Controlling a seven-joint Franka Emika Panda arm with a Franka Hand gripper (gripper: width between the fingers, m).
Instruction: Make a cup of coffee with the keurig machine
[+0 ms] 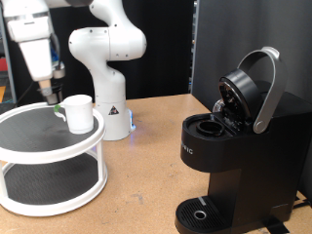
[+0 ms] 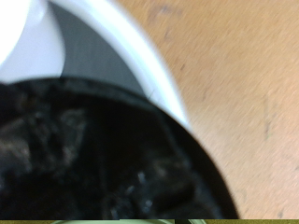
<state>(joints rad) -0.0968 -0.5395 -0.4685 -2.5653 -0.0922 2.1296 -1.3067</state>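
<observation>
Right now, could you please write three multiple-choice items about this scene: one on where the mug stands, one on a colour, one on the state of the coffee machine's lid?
1. Where does the mug stand?
A. on the drip tray
B. on the top tier of the white round stand
C. on the wooden table

2. What colour is the keurig machine?
A. black
B. red
C. white

3. How is the machine's lid?
A. shut
B. removed
C. raised open

Answers: 1 B, the mug sits on the stand's upper shelf, with the gripper right beside it. 2 A, its body is matte black. 3 C, the lid tilts up and the pod chamber shows.
</observation>
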